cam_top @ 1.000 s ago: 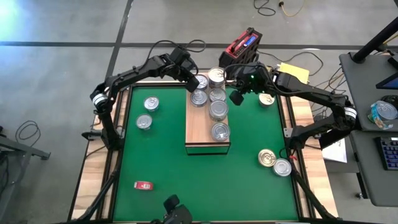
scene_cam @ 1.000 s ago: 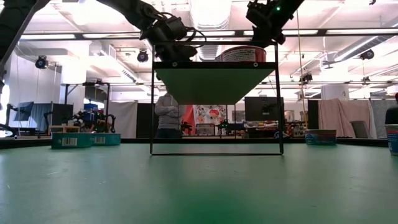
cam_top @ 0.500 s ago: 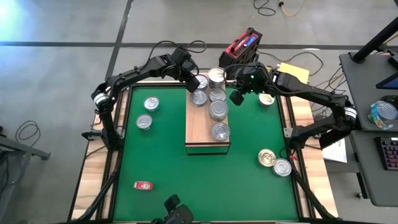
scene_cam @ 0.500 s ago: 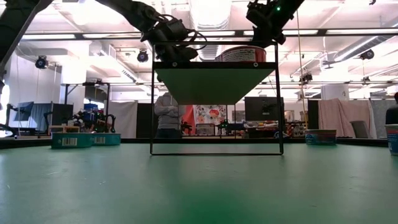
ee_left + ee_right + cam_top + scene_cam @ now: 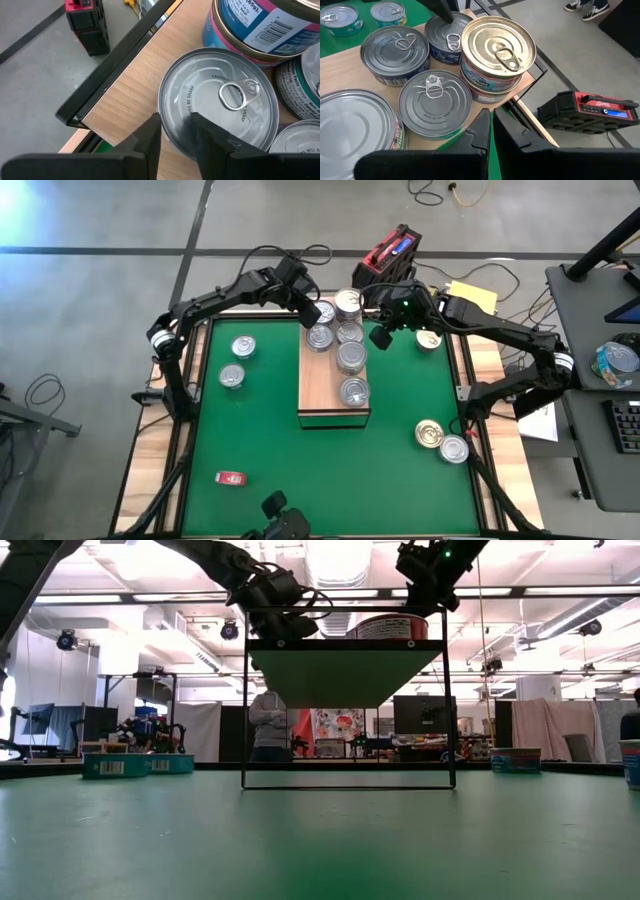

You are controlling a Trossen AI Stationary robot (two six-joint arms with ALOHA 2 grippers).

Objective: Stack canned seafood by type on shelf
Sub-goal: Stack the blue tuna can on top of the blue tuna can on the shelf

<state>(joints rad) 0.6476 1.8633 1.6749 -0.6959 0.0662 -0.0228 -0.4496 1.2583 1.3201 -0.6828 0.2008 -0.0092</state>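
Little has shifted except the left claw (image 5: 175, 130), narrowed onto the silver-lidded can (image 5: 220, 102) at the shelf (image 5: 322, 385) corner; right claw (image 5: 491, 125) shut, empty.

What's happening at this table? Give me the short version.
Two robot arms are sorting tins of seafood onto a wooden shelf. The left gripper is down at the rim of a silver-lidded tin at the shelf's far left corner. The right gripper, jaws shut and empty, hovers near the gold-lidded tin stacked at the far right corner. Several loose tins lie on the green mat.
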